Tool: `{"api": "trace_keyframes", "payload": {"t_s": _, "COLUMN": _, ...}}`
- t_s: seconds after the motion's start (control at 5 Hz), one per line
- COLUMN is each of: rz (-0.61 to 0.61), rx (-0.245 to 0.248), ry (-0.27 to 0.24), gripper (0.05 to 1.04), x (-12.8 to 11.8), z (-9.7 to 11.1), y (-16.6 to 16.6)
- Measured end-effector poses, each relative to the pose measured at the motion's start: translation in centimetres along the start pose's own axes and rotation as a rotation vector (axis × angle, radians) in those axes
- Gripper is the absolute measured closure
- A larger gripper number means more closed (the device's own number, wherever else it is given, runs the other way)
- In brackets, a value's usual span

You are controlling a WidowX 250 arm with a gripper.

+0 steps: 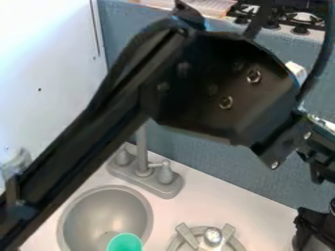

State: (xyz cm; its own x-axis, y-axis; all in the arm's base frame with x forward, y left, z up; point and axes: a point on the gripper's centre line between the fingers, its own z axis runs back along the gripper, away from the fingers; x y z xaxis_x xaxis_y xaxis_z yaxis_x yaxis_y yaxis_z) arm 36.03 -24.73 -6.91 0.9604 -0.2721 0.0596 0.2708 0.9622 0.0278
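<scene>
The gripper [313,226] is at the lower right edge, partly cut off by the frame, low over the right end of the white counter [255,211]. A grey rounded thing shows just below it; whether they touch I cannot tell. Far to its left, a teal green cup [124,242] sits in the grey round sink [105,211], near the sink's lower right side. Between the cup and the gripper is a grey burner [190,235] with raised arms and a shiny metal piece [212,236] at its middle.
The arm's black links [216,83] cross from lower left over the top to the right, hiding much behind them. A grey faucet [142,169] with two handles stands behind the sink. A white panel [46,59] is at left, and a stove top [281,19] lies at the upper right.
</scene>
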Motion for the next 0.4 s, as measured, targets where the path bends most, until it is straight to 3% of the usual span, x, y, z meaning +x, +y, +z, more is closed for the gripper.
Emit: {"api": "trace_keyframes", "payload": {"t_s": 0.4, "rz": 0.012, "rx": -0.005, "ry": -0.014, "gripper": 0.083, "x": 1.42, "z": -0.29, "y": -0.6}}
